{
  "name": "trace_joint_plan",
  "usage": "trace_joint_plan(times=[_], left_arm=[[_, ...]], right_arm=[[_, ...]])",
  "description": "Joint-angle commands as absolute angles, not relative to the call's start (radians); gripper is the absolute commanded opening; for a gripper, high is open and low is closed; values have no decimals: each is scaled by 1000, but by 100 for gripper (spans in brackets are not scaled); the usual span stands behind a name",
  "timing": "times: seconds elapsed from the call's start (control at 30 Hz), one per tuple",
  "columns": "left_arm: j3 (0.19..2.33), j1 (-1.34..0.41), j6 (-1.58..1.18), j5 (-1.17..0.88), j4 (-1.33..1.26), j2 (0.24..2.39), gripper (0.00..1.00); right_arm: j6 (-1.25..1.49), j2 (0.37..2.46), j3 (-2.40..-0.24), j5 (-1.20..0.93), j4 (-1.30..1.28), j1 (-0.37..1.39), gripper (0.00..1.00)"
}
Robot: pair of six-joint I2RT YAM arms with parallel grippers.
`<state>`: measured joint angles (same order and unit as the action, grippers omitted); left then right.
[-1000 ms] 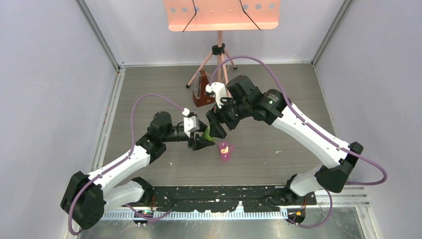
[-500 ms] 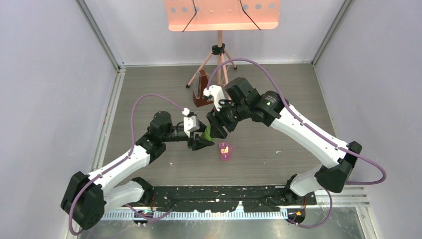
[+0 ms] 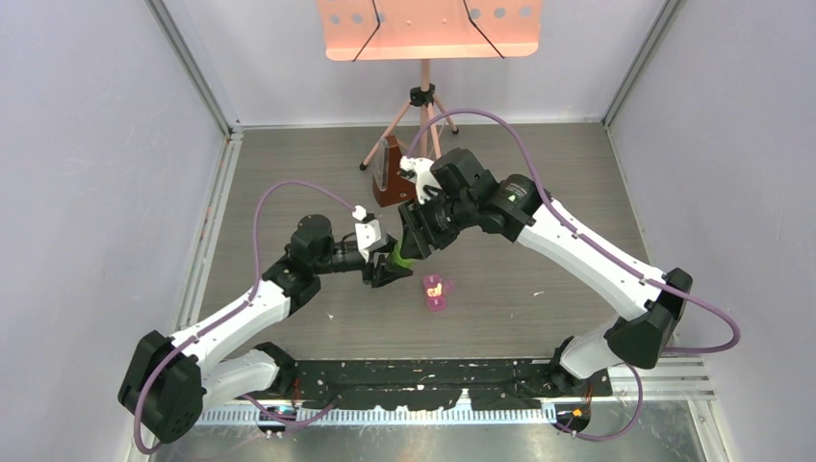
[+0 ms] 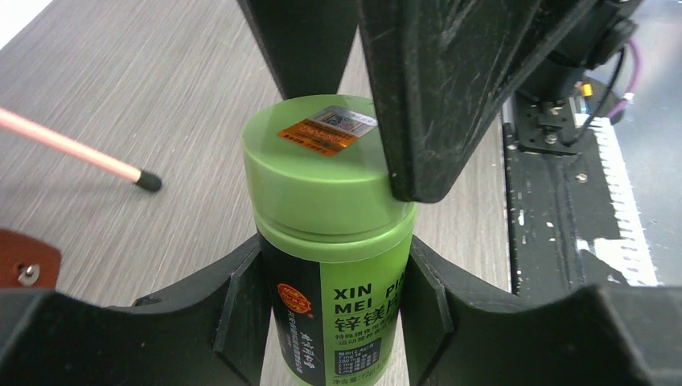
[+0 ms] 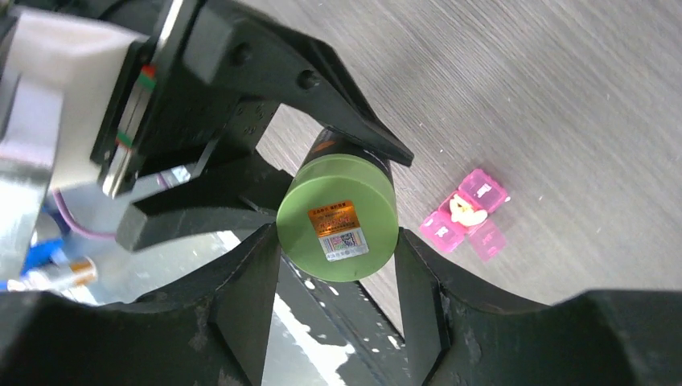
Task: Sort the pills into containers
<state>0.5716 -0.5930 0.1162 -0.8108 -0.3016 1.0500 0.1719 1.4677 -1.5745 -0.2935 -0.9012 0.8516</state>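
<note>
The left gripper (image 4: 330, 299) is closed tight on the dark body of the green bottle (image 4: 342, 326), with one finger on each side. The right gripper (image 5: 338, 243) comes at the bottle from the top. Its two fingers press on the sides of the green lid (image 5: 334, 211), so it is gripping the lid. The lid has an orange sticker on top. The pink pill box (image 5: 441, 232) lies on the table (image 5: 563, 96), near the bottle and apart from both grippers. The little orange-yellow pills (image 5: 466, 211) sit together in the box.
</note>
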Motion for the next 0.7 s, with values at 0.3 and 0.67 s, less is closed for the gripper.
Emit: trace_joint_plan(times=[0.3, 0.67], left_arm=[[632, -593, 151, -639, -342, 1090, 0], [588, -592, 150, -642, -322, 1038, 0]], right_arm=[[932, 1418, -1387, 259, -594, 964, 12], [764, 1320, -1329, 119, -486, 920, 94]])
